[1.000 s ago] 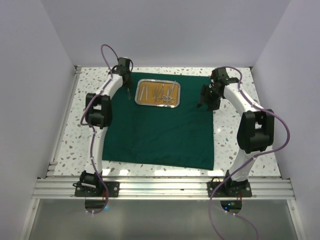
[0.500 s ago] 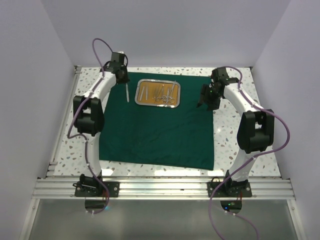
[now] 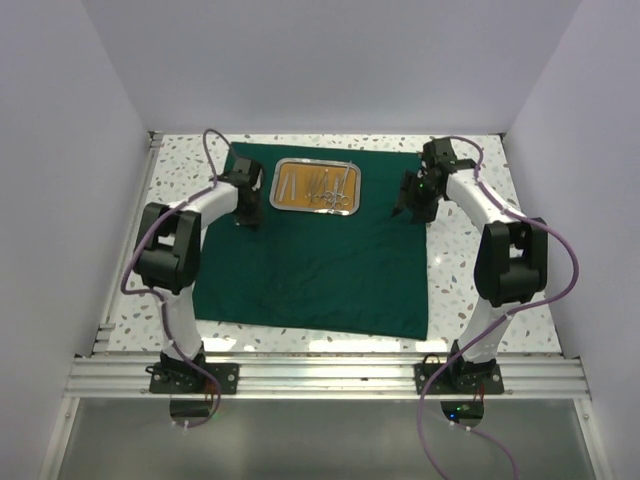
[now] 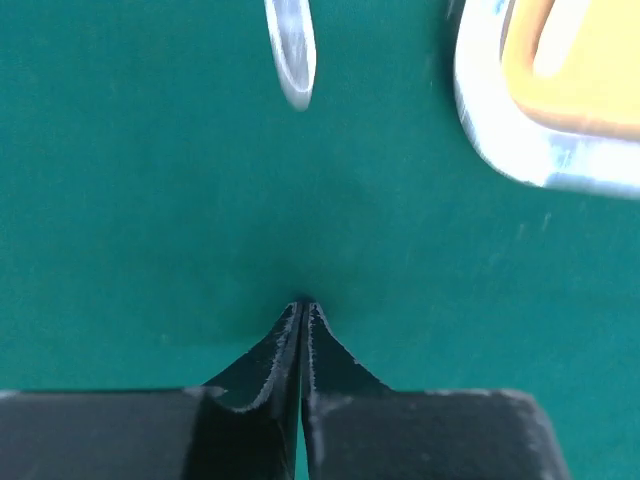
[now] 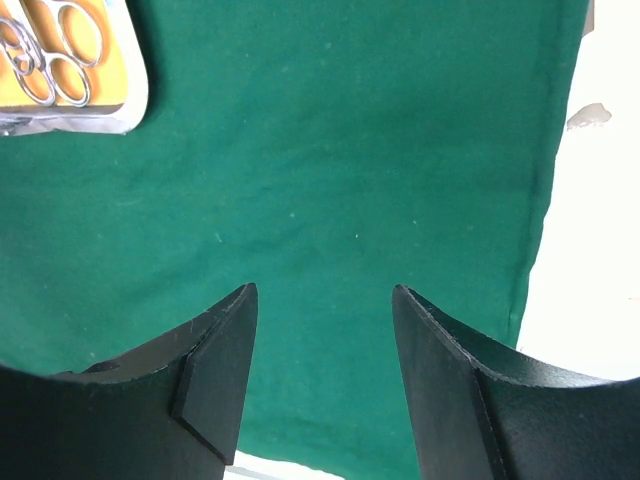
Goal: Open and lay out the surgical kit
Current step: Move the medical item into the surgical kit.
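The dark green cloth point(image 3: 320, 270) lies spread flat on the table. The steel tray point(image 3: 357, 190) with its orange-brown floor sits at the cloth's far middle and holds several silver instruments point(image 3: 325, 185). My left gripper point(image 3: 252, 218) is shut and empty, its tips point(image 4: 303, 305) down at the cloth left of the tray's corner point(image 4: 500, 140). One silver instrument end point(image 4: 292, 55) lies on the cloth just beyond it. My right gripper point(image 3: 402, 212) is open and empty point(image 5: 322, 295) over the cloth right of the tray point(image 5: 135, 100). Ring handles point(image 5: 60, 70) show in that corner.
The speckled white table point(image 3: 470, 270) borders the cloth on all sides; the cloth's right edge point(image 5: 540, 200) is close to my right gripper. White walls enclose the table on the left, back and right. A metal rail point(image 3: 320, 375) runs along the near edge.
My left gripper has moved toward the near side along the cloth left of the tray, and the arm's elbow has swung. A silver instrument now lies on the cloth. The right arm has not moved.
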Available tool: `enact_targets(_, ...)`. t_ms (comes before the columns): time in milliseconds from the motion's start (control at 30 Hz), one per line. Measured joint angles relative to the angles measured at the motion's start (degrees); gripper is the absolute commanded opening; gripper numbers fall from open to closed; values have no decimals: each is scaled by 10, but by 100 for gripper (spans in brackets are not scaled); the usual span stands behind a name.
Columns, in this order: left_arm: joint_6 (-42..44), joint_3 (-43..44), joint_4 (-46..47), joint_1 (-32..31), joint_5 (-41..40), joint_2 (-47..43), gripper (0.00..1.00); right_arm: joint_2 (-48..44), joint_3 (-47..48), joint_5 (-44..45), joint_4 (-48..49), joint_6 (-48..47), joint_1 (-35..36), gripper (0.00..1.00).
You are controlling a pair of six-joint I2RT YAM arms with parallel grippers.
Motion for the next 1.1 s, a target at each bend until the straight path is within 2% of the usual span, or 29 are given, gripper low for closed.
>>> enact_targets(67,-1,39,-6,-1,-8,26,17,-1,-4,-2,1,1,1,60)
enact_targets(100,-1,76,-8,0,-14,47,28,-3,-6,-2,1,1,2,60)
enact_targets(167,-4,169,-10,3,-26,97,43,-12,-10,-1,0,0,3,60)
enact_targets(233,-9,261,-16,6,-35,144,46,-22,-12,0,-2,-2,3,60)
enact_targets(367,-11,394,-24,15,-47,209,47,-49,-16,6,-7,-12,3,60)
enact_targets(467,-11,450,-30,21,-55,242,47,-67,-22,16,-16,-19,3,60)
enact_targets(800,-13,459,-40,33,-59,294,45,-74,-30,28,-31,-35,3,60)
enact_targets(1100,-13,464,-38,49,-59,301,43,-74,-30,28,-33,-38,3,60)
